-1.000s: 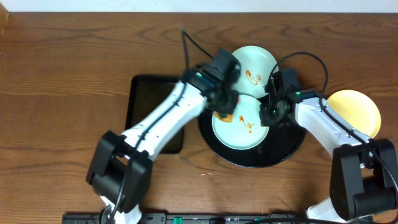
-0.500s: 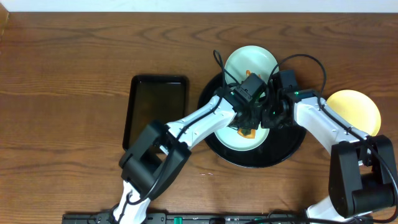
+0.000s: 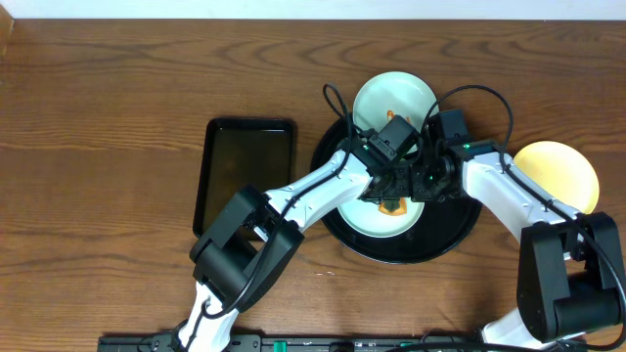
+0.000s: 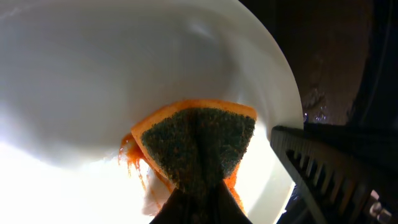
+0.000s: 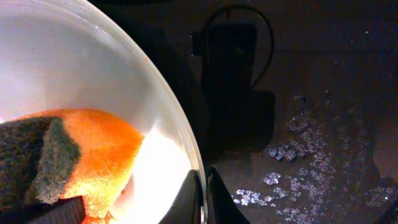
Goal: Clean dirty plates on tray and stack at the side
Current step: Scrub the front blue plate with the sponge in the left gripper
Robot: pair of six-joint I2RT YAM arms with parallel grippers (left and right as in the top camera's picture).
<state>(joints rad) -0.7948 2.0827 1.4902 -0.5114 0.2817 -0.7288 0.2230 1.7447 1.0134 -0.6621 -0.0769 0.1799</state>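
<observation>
Where coarse sponge [image 4: 196, 149] presses, glossy plate [image 4: 93, 74].

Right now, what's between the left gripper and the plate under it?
An orange, dark-faced sponge, held by the left gripper against the plate; left wrist view shows it.

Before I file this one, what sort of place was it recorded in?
Most likely a robotics lab bench staged for dishwashing rather than a real kitchen: a wood-grain tabletop, a round black tray holding a sauce-smeared plate, and a sponge held in the left gripper.
</observation>
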